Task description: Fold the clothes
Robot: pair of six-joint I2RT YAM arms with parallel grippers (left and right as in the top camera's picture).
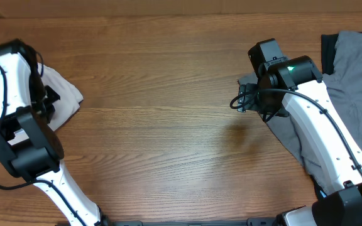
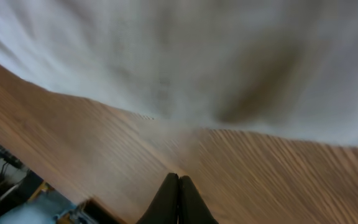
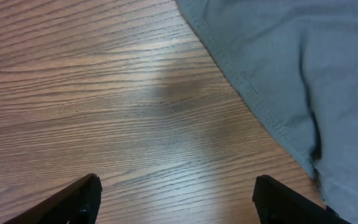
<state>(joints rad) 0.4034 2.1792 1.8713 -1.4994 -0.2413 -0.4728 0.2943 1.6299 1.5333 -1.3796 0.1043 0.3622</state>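
My left gripper [image 2: 179, 190], jaws together on nothing, faces the crumpled cream cotton shorts [image 1: 66, 94] at the wooden table's [image 1: 168, 138] left edge; my right gripper [image 3: 178, 194] gapes beside a grey garment [image 3: 291, 56]. Folding looks unstarted: next, reopen and pinch a hem.

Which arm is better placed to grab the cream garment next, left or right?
Left. The left tool, shut and empty, sits just short of the cream garment. The right tool hangs open over bare wood beside the grey garment, far across the table.
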